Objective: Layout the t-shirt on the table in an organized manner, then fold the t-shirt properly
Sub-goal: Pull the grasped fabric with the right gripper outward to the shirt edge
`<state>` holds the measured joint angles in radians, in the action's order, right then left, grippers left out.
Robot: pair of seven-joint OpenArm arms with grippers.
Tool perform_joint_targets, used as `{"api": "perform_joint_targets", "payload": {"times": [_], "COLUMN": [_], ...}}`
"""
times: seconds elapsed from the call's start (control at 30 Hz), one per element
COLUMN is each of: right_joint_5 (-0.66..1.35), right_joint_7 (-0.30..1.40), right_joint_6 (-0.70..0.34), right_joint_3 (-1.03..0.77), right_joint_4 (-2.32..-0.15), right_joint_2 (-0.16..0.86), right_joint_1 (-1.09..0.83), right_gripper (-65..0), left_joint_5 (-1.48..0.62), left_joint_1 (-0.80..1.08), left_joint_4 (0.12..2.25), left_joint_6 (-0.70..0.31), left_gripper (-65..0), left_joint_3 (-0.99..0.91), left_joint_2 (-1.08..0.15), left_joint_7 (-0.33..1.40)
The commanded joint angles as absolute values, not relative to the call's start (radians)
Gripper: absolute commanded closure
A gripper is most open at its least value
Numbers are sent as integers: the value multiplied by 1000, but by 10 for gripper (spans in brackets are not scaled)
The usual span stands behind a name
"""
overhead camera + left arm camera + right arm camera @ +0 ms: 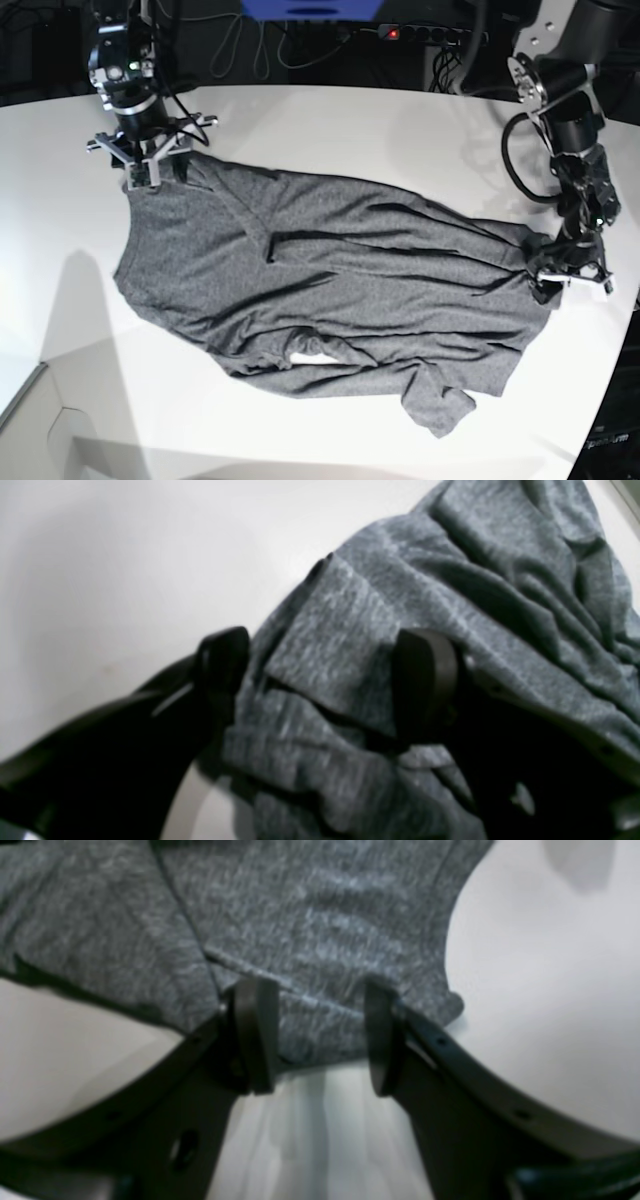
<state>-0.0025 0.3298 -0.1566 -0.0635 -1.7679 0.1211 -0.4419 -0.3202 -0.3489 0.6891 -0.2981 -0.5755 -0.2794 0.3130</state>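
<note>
The dark heather-grey t-shirt lies spread and wrinkled across the white table. One crumpled end reaches the right side, and a sleeve trails toward the front. My left gripper is at that right end. In the left wrist view my left gripper is open, its fingers straddling a fold of the t-shirt. My right gripper is at the shirt's far-left corner. Seen from the right wrist, my right gripper has its jaws apart around the hem of the t-shirt, which lies flat on the table.
Behind the table run cables and a power strip with a red light. The table's curved edge passes close to the left arm. A grey surface shows at the front left corner.
</note>
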Motion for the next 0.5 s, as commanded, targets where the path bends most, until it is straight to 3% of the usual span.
{"api": "perform_joint_targets", "payload": {"times": [0.0,0.1,0.3,0.47], "right_joint_5": [1,1,1,1], "right_joint_7": [305,305,311,306], "right_joint_6": [-154,-154,-156,-156], "right_joint_3": [-67,-67,-67,-67], "right_joint_4": [-1801,-1813,-1813,-1747], "right_joint_2": [128,131,139,139], "right_joint_1": [-446,-446,-463,-447], "right_gripper": [-288,-289,-341,-344], "left_joint_5": [-298,-298,-300,-300], "left_joint_1": [-326,-317,-309,-308], "left_joint_4": [667,665,665,676], "left_joint_6": [-283,-283,-285,-285], "left_gripper": [-438,-357,0,0], "left_joint_3": [-568,-567,-567,-573], "left_joint_2": [-265,-263,-262,-271], "left_joint_7": [461,461,455,461]}}
